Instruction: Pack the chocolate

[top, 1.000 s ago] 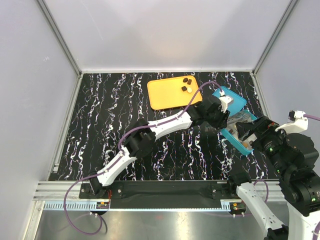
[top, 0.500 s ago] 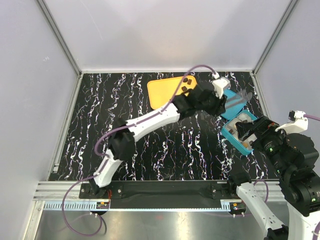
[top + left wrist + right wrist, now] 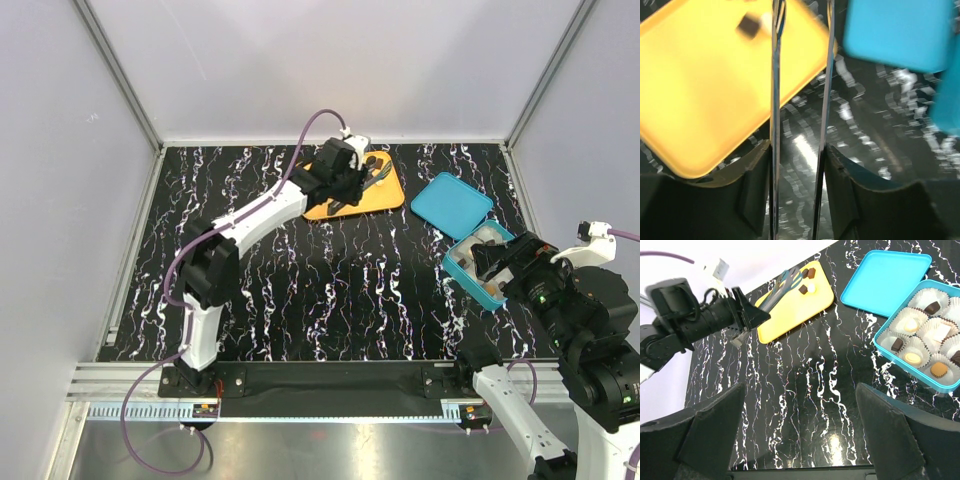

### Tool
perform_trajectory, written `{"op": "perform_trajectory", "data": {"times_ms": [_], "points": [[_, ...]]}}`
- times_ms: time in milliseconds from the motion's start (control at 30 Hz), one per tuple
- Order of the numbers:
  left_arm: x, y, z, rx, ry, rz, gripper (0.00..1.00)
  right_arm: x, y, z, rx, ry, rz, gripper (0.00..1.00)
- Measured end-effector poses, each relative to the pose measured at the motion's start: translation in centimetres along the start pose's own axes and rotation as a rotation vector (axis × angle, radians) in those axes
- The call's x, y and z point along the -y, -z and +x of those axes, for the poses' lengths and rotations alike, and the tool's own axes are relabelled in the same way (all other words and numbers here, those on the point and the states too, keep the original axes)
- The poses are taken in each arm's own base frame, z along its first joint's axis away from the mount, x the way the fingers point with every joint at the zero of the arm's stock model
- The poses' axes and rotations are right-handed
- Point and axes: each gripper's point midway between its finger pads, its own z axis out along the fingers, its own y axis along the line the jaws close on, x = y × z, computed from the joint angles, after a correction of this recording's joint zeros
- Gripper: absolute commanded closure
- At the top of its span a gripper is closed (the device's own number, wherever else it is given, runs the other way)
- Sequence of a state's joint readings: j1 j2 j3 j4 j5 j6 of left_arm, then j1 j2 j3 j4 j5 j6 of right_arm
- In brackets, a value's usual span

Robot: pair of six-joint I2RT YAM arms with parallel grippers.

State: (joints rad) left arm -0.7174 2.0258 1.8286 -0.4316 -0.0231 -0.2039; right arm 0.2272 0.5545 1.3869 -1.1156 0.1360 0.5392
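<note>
The chocolate [image 3: 803, 289] is in two groups. Four pieces sit close together at the far right corner of the orange tray [image 3: 790, 310], which lies on the black marbled tabletop [image 3: 805, 370] near its far edge. Three of them are dark brown and blocky, and a rounded cream one lies just beside the nearest dark block. All are squat, so no long axis or pointing direction can be made out. In the left wrist view one dark block shows only as a blur.

The boxed pieces [image 3: 913, 358] sit singly in white fluted paper cups [image 3: 920, 302] inside the teal box [image 3: 890, 357] by the right edge of the tabletop. Seven can be seen:
- three small dark ones
- two cream rounds
- a flat white squarish slab
- a caramel-coloured piece

The teal lid [image 3: 887, 276] lies flat with its inside up, just beside the box on its far side.

The left gripper [image 3: 793, 275] has long thin metal blades that lie over the tray and point toward the four pieces. The blades stand apart with nothing between them. Their tips are near the chocolate, but whether they touch it cannot be told. The right gripper [image 3: 800, 390] hangs above the tabletop with its fingers spread wide and holds nothing.
</note>
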Motion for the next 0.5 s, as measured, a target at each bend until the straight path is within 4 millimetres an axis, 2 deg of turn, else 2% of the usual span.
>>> {"op": "perform_trajectory", "data": {"times_ms": [100, 200, 333, 500], "points": [[-3.1, -0.6, 1.8, -0.05, -0.004, -0.046, 0.51, 0.0, 0.0, 0.0, 0.0, 0.0, 0.0, 0.0], [-5.2, -0.9, 2.6, -0.078, -0.017, -0.075, 0.51, 0.0, 0.0, 0.0, 0.0, 0.0, 0.001, 0.0], [-6.6, -1.8, 3.6, -0.106, -0.043, -0.089, 0.5, 0.0, -0.1, 0.0, -0.001, 0.001, 0.001, 0.0], [-7.7, -4.1, 6.1, -0.174, -0.073, -0.087, 0.5, 0.0, -0.1, 0.0, -0.001, 0.001, 0.001, 0.0]]}}
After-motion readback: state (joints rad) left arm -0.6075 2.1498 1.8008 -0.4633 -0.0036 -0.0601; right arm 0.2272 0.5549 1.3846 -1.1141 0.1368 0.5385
